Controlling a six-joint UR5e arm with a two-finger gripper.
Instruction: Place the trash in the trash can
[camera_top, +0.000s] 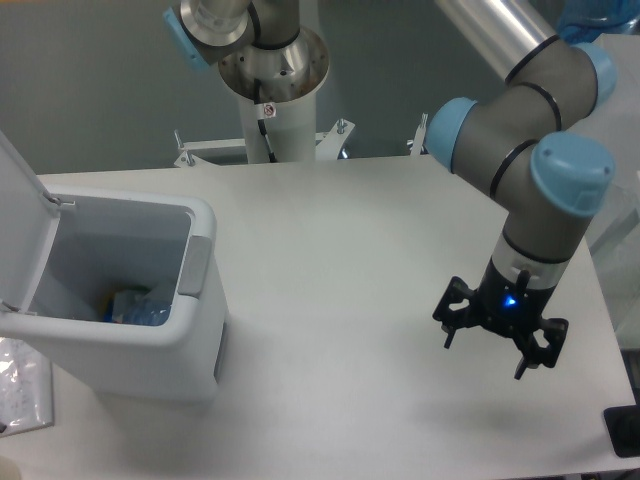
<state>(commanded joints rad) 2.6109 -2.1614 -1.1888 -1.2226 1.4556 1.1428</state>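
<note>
Your gripper (484, 355) hangs with its fingers spread wide and nothing between them, well to the right of the trash can (190, 330). The trash (138, 305), showing blue through clear plastic, lies inside that can at its bottom, lid open.
</note>
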